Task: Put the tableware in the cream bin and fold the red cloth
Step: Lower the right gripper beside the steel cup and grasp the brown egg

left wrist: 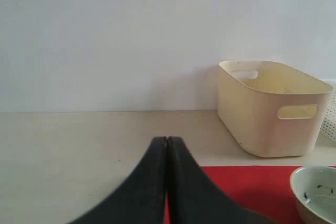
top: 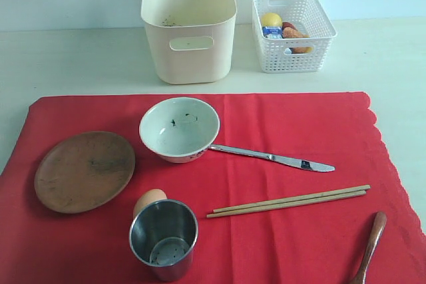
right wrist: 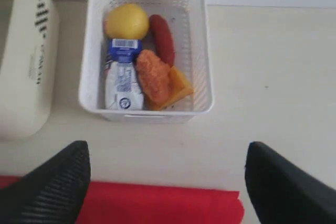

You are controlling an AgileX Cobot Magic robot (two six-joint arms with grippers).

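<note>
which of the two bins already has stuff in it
The white lattice basket, right of the cream bin: it holds a lemon, a drink carton and other food. The cream bin's visible inside shows only dark specks.

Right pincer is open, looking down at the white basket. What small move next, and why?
Probably bring the right pincer over the red cloth and lower it toward the white bowl. Its jaws stand open and hold nothing, and the bowl stands on the cloth with its rim free.
</note>
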